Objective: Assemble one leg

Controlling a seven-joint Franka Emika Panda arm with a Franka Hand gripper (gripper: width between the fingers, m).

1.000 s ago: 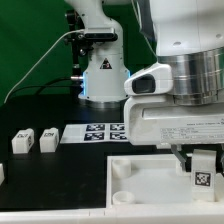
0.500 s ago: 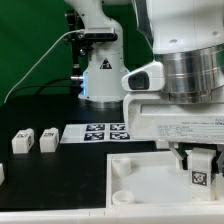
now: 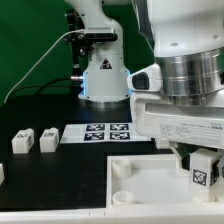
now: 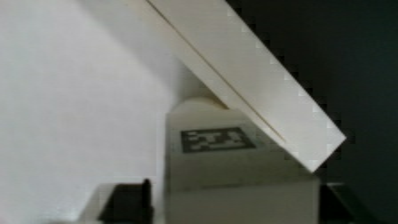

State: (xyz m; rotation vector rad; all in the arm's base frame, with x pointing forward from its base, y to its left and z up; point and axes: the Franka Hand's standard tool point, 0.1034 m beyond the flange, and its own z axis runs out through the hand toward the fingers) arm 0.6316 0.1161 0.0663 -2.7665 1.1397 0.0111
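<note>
My gripper [image 3: 203, 163] is letting go of 1 leg [image 3: 202, 170] upright between its fingers, marker facing out, standing on the tray [image 3: 150, 181] at the exterior view's right (2 spare legs [image 3: 34, 141] wait well apart).

Arm's housing hides most of the gripper [image 3: 203, 160], and the tray [image 3: 150, 180] runs off the frame's right and bottom edges.

A white leg [image 4: 222, 150] with 1 black-and-white square marker on its face sits between the gripper's [image 4: 222, 205] 2 dark fingers [image 4: 127, 203]. Behind it lies the white tray [image 4: 80, 90], its edge running diagonally against a dark background.
</note>
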